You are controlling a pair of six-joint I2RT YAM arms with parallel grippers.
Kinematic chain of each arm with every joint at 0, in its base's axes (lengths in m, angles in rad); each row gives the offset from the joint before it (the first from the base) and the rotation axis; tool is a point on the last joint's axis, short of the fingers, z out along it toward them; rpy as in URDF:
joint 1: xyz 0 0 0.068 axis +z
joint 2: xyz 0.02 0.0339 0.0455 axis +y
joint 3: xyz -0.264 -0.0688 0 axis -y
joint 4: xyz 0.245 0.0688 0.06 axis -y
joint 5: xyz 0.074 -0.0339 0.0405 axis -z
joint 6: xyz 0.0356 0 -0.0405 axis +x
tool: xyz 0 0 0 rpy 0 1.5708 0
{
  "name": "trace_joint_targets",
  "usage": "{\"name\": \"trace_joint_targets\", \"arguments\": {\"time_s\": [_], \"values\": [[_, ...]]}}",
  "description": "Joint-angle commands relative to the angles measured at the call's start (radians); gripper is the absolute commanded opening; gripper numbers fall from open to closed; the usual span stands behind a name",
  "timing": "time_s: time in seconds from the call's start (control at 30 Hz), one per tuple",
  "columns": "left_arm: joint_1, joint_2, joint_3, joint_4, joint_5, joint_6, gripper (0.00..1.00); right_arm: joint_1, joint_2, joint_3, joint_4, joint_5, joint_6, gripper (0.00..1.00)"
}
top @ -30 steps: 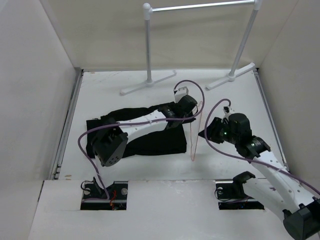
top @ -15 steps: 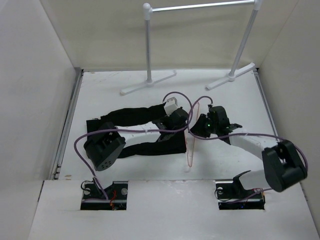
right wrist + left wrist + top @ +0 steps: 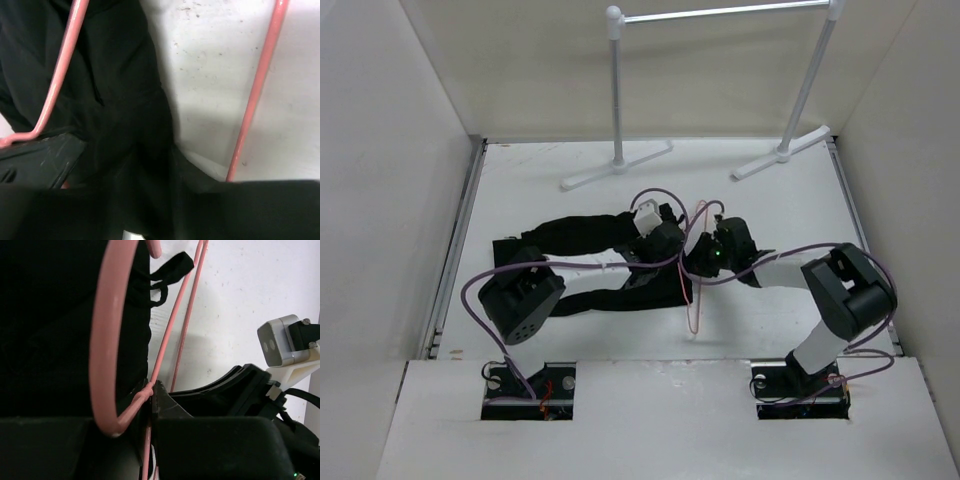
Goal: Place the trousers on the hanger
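The black trousers (image 3: pixel 575 232) lie spread on the table left of centre. The thin pink hanger (image 3: pixel 694 290) lies by their right edge. My left gripper (image 3: pixel 670 245) is shut on the hanger's twisted neck (image 3: pixel 146 389), with the hook (image 3: pixel 104 340) curving above the trousers (image 3: pixel 60 325). My right gripper (image 3: pixel 705 258) sits right next to it, facing left. In the right wrist view its jaws (image 3: pixel 155 160) stand close together with a fold of the trousers (image 3: pixel 115 75) between them. Hanger wires (image 3: pixel 256 90) run on both sides.
A white-and-silver garment rack (image 3: pixel 617 100) with T-shaped feet stands at the back of the table. White walls enclose the left, right and back. The right gripper's body (image 3: pixel 240 390) shows close in the left wrist view.
My right arm has swung left from the right side to the trousers' edge beside the left gripper. My left gripper has shifted slightly left with the hanger.
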Motion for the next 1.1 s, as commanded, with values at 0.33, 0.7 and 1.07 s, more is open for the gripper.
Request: {"name": "trace_joint_targets", "arguments": {"time_s": [0.33,0.7,1.07], "values": [[0.147,-0.287,-0.231,-0.067,-0.033,0.022,0.01,-0.057,-0.248,-0.062,0.046,-0.029,0.121,0.08],[0.31,-0.557,-0.401,-0.246,-0.046,0.146,0.01,-0.185,-0.387,-0.171,-0.009,-0.049,0.121,0.07],[0.267,-0.548,-0.299,-0.296,-0.107,0.229,0.01,-0.184,-0.311,-0.211,0.003,-0.028,0.108,0.11]]}}
